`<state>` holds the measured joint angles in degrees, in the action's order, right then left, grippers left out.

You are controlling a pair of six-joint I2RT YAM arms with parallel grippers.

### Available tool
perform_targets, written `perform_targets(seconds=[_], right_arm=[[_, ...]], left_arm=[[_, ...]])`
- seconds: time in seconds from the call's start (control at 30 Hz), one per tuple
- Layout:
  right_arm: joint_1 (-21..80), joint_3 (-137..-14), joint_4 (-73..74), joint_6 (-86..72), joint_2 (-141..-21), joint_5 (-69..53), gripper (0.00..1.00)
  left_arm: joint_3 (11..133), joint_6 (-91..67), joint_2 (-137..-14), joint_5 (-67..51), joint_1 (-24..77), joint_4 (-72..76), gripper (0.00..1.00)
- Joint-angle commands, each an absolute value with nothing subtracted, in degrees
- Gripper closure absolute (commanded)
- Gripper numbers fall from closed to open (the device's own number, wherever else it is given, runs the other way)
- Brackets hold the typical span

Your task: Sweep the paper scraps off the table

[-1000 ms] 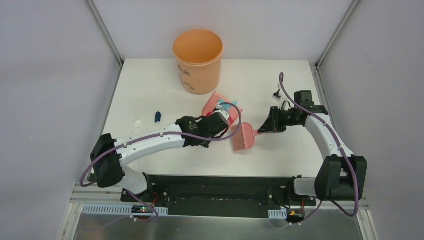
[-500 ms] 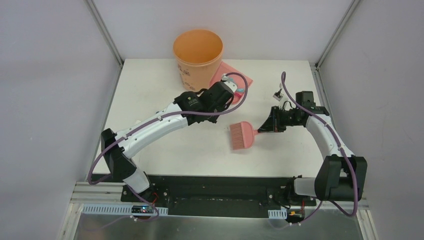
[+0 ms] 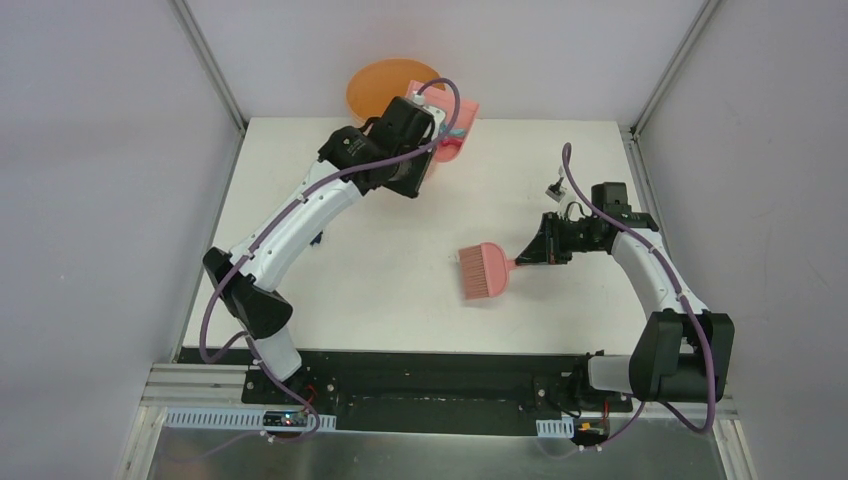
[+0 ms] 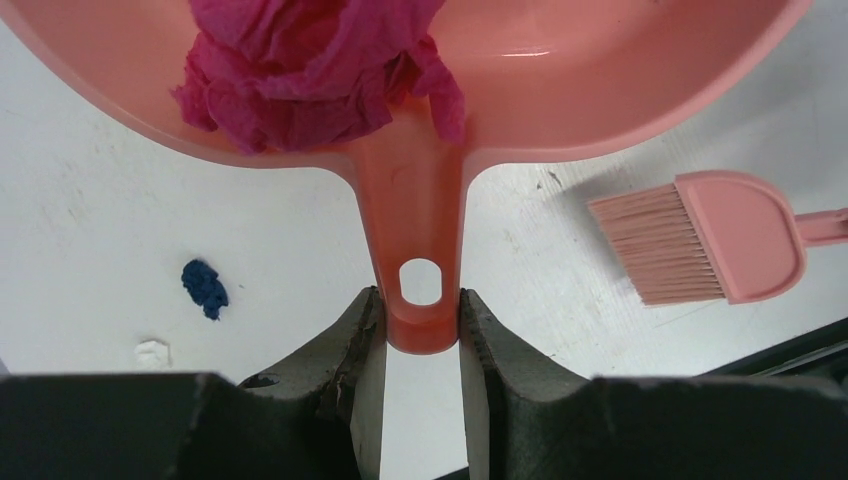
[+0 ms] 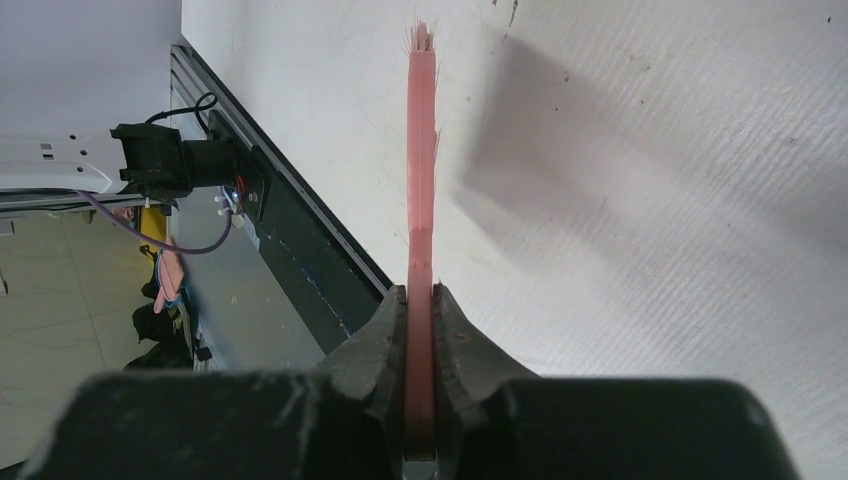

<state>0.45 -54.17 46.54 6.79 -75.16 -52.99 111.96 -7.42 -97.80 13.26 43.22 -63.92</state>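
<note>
While left jaws hold the dustpan by the bucket, arm outstretched, right jaws clamp the brush.

The left arm slants across the left half of the table, barring that side from the near edge up to the orange bucket at the far edge. There the left gripper holds the pink dustpan at the bucket's rim. Right of centre, the pink brush juts out from the right gripper. Open white surface runs between arm and brush. The right gripper's small wrist camera sits far right, and grey walls close three sides.
</note>
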Motion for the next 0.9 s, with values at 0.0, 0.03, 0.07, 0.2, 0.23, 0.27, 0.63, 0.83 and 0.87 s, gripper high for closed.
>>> perform_targets(seconds=[0.0,0.03,0.07,0.2,0.23,0.27,0.63,0.83,0.87], right_arm=[[0.09,-54.32,45.41,8.80,-74.36,-55.04,1.00],[0.09,-54.32,45.38,8.90,-74.31,-54.93,1.00],[0.09,-54.32,45.45,9.00,-74.30,-54.83,1.00],[0.09,-54.18,45.52,9.08,-74.09,-54.71,1.00],[0.09,-54.16,45.53,9.17,-74.10,-54.64,1.00],[0.09,-54.15,45.55,9.17,-74.09,-54.66,1.00],[-1.76,-54.38,45.79,9.38,-75.11,-55.03,1.00],[-2.41,-54.15,45.58,9.34,-74.14,-54.48,1.00],[-2.50,-54.10,45.49,9.35,-73.98,-54.57,1.00]], left_arm=[[119.68,-6.44,-100.38,5.65,39.10,-64.65,1.00],[121.14,-6.44,-101.36,3.86,38.04,-64.62,1.00],[122.90,-6.58,-102.48,1.83,36.93,-64.60,1.00],[129.42,-8.66,-107.65,-6.72,32.92,-63.57,1.00],[130.11,-9.76,-108.63,-9.01,31.86,-62.31,1.00],[130.19,-10.90,-109.31,-11.26,30.88,-60.59,1.00],[123.88,-23.67,-112.85,-30.68,24.65,-39.37,1.00],[109.34,-46.69,-111.62,-42.84,18.85,-10.61,1.00],[106.29,-51.96,-111.62,-44.32,17.87,-4.01,1.00]])
